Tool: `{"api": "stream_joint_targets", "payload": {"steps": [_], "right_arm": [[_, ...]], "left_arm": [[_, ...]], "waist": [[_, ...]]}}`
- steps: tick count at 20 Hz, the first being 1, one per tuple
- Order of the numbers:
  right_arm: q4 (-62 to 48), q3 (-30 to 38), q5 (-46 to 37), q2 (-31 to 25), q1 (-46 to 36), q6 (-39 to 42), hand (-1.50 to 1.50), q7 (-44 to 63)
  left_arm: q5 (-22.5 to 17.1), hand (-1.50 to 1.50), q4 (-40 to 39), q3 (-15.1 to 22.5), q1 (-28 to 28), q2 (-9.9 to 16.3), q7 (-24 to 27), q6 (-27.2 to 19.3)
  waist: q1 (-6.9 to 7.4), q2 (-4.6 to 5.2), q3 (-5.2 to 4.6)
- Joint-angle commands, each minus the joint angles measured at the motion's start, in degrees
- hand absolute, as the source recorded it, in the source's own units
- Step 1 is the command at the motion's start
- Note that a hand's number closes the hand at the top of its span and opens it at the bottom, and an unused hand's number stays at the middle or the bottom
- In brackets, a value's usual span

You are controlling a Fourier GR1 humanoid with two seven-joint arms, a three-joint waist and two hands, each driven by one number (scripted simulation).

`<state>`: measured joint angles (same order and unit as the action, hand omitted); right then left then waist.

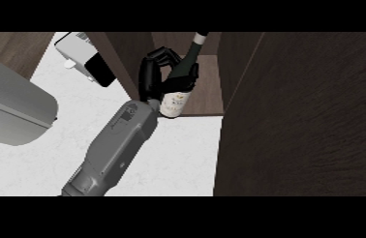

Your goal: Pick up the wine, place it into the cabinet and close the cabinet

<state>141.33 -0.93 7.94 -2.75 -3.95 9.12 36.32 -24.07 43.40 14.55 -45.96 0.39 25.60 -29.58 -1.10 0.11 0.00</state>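
While the scene reads as one arm at work near the frame's centre, the details run as follows.

Wine bottle (177, 82): dark glass with a pale label near its base; it leans so that its neck points to the upper right of the frame, and its base lies lower, about at the front edge of the cabinet shelf.

Hand (159, 72): black, at upper centre; its fingers and thumb curl round the bottle's body, above the label. Only this one hand shows, and which of the robot's hands it is cannot be told.

Forearm (114, 145): grey, rising from the lower left of the frame up to the hand, tilted to the right.

Cabinet (207, 87): dark brown wood, open at upper centre; the bottle's upper part sits inside the opening, over the shelf floor.

Cabinet door (293, 116): a wide dark brown panel filling the right side of the frame, standing open, its edge just right of the shelf.

Counter (178, 155): white, lightly marbled, spreading across the lower centre and left.

Toaster-like appliance (82, 55): white with a black face, at upper left, just beside the cabinet's left wall.

Grey rounded object (22, 106): at the left edge, cut off by the frame; what it is cannot be told.
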Motion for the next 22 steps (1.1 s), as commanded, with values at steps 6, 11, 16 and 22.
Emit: {"api": "stream_joint_targets", "payload": {"steps": [6,11,16,22], "right_arm": [[2.9,-1.0,3.5,0.4,-0.6,-0.2,-1.50,2.2],[5.2,0.1,6.1,-0.4,1.9,1.4,-1.50,1.0],[3.0,-1.2,4.4,0.6,-0.7,0.0,-1.50,1.4],[5.8,-1.3,5.5,0.9,5.1,2.0,-1.50,-0.6]], "left_arm": [[0.4,1.50,-14.9,-5.6,-8.8,-0.2,9.1,2.5],[-1.0,1.50,-18.9,-5.9,-12.2,-0.4,11.4,-1.4],[-0.8,1.50,-25.7,-10.7,-17.3,-0.3,13.3,0.5],[-2.9,1.50,-27.6,-13.5,-16.4,-0.1,13.8,3.7]], "waist": [[-0.57,0.35,-0.03],[-1.27,0.36,0.00],[-1.41,0.67,-0.03],[-1.21,0.42,0.00]]}}
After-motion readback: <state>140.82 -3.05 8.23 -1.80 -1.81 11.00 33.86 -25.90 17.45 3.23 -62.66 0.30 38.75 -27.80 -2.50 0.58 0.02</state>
